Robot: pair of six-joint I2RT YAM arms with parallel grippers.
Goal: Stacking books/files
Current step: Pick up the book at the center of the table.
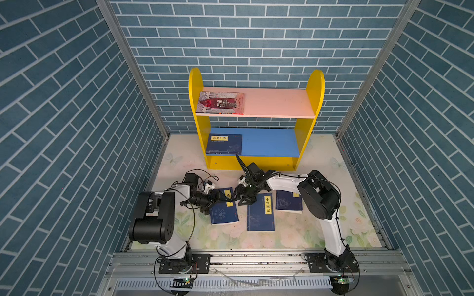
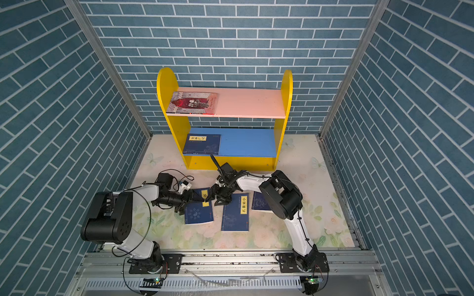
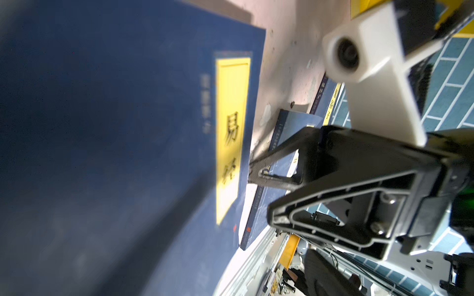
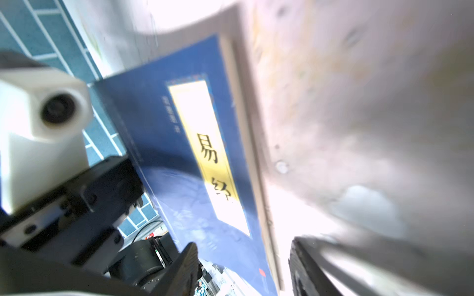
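易经 on left navy book (image 3: 128, 128) yellow strip (image 3: 230, 138); 小窗幽记 on middle navy book (image 1: 257, 217).

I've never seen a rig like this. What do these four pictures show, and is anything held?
Two white-and-black robot arms stand on a rail at the table's near edge. Two pictures look down from overhead, nearly identical; two come from cameras on the arms' wrists, hence the blurry close-ups. On the floral table mat lie three thin navy books with yellow title strips: left navy book, middle navy book, right navy book. The yellow bookshelf holds a fourth navy book on its blue lower board and a red illustrated book on its pink upper board. The left end effector and right end effector sit open at opposite sides of the left navy book; nothing looks gripped.
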